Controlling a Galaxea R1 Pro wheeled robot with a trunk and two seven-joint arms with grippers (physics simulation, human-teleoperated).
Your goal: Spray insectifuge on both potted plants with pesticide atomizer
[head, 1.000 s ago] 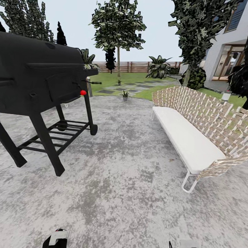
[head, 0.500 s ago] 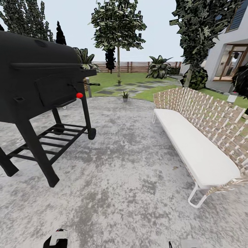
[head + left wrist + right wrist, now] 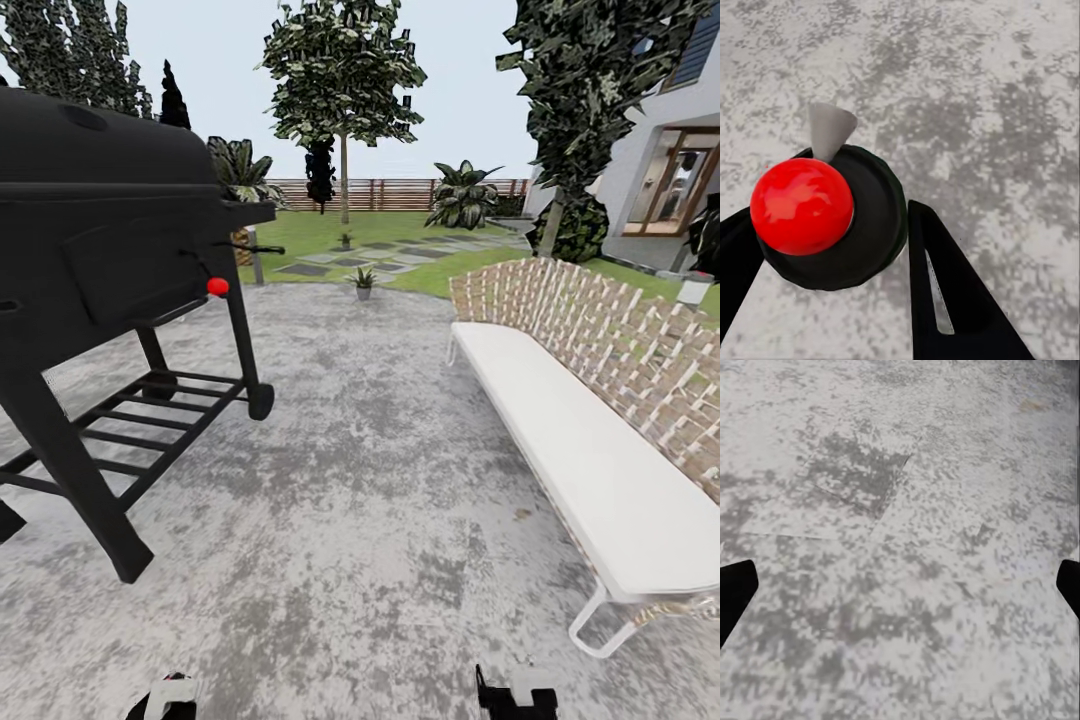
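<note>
The pesticide atomizer [image 3: 874, 225] sits between the black fingers of my left gripper [image 3: 832, 217], which is shut on it. Seen end-on, it is a black round body with a red ball and a grey cone nozzle, held above grey paving. My right gripper [image 3: 900, 585] is open with bare paving between its fingers. Both grippers, left [image 3: 168, 697] and right [image 3: 518, 692], sit low at the head view's near edge. One potted plant [image 3: 363, 278] stands far ahead at the patio's far rim. The other potted plant [image 3: 345, 240] is farther off on the lawn.
A large black grill [image 3: 100, 220] on legs stands close on the left. A white-cushioned woven bench [image 3: 580, 440] runs along the right. Grey patio [image 3: 350, 480] lies open between them, leading to stepping stones [image 3: 350, 262], lawn, trees and a wooden fence [image 3: 400, 193].
The whole head view has shifted forward: the grill and bench loom larger and slide toward the sides. My right gripper shows more at the near edge.
</note>
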